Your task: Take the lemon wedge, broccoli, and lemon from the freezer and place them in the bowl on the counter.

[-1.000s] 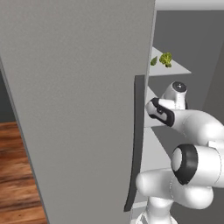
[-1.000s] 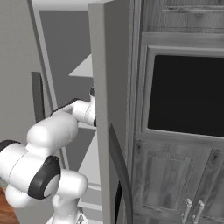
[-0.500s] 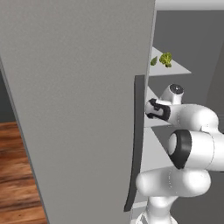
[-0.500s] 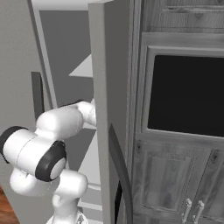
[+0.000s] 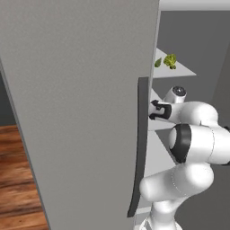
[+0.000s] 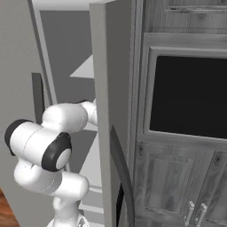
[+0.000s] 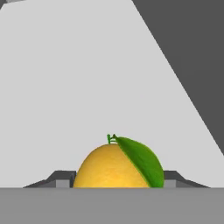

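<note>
1. Because the freezer door stands open across the left base view, the arm reaches in behind its edge and the gripper is largely cut off; its finger tips barely clear the hand view's bottom edge.
2. Whether the jaws actually press the lemon cannot be told; they flank it closely on both sides.
3. Pale shelves run inside the grey interior; dark wood-grain cabinets stand beside it.
4. Yellow-orange with a green leaf, the lemon sits on a shelf; the broccoli lies on a higher shelf.
</note>
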{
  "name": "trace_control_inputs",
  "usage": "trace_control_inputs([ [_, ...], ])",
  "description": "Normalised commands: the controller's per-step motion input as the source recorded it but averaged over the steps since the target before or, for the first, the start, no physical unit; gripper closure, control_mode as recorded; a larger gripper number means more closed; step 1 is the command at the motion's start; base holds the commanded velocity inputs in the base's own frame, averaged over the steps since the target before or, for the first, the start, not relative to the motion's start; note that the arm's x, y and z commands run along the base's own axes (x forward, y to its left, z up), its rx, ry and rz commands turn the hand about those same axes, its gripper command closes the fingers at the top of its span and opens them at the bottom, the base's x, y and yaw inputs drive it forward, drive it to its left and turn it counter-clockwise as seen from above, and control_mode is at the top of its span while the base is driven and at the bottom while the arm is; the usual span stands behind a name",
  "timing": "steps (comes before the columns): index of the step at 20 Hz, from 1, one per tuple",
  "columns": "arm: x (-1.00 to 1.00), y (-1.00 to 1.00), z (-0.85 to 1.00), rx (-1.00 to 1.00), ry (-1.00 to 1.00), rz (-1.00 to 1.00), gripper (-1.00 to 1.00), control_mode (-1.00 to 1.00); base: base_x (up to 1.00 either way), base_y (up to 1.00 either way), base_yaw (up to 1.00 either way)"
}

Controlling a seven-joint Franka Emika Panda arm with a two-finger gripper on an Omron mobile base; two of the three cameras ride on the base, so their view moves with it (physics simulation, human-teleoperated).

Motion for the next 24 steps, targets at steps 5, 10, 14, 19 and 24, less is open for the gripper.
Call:
trace_control_inputs([
  [5, -0.26, 0.01, -0.02, 0.0, -0.01, 0.0, 1.0, -1.0, 0.0, 0.0, 0.0],
  [10, -0.49, 0.2, 0.12, 0.0, 0.0, 0.0, 1.0, -1.0, 0.0, 0.0, 0.0],
  [14, -0.2, 0.29, 0.36, 0.0, 0.1, 0.0, 1.0, -1.0, 0.0, 0.0, 0.0],
  [19, -0.36, 0.24, 0.39, 0.0, 0.08, 0.05, 1.0, -1.0, 0.0, 0.0, 0.0],
  [24, -0.44, 0.19, 0.33, 0.0, 0.08, 0.04, 1.0, -1.0, 0.0, 0.0, 0.0],
])
